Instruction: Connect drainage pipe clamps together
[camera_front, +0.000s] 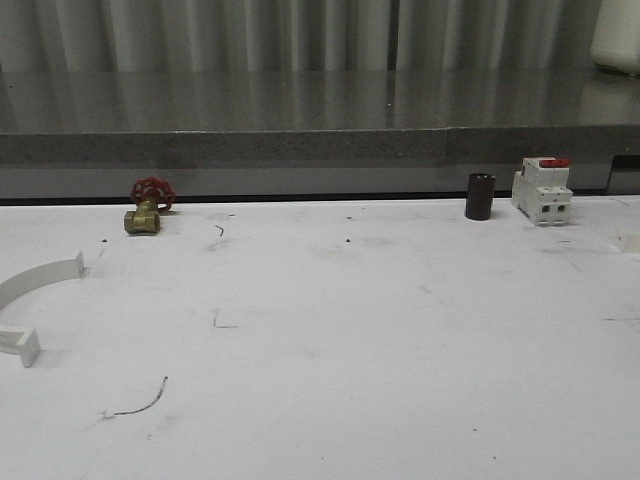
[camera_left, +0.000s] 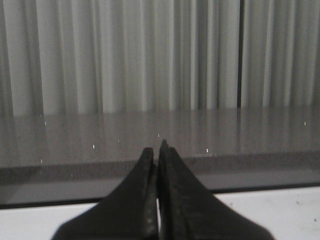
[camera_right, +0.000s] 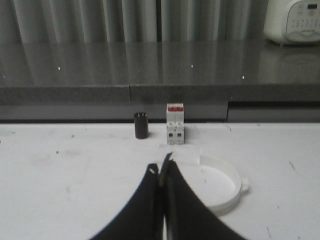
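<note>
Left end effector (camera_left: 159, 200) and right end effector (camera_right: 162, 200) were closed, empty. 1 clamp half (camera_front: 35, 278) lay far left on the bench (camera_front: 350, 330); another (camera_right: 220, 182) just beyond the right end effector.

We can read no text, brand or number anywhere. The white appliance (camera_right: 295, 21) on the grey counter carries rows of small dark marks on its face — too blurred for us to make out. The breaker (camera_right: 175, 123) bears a red strip on top and some faint marks — nothing legible to us.
</note>
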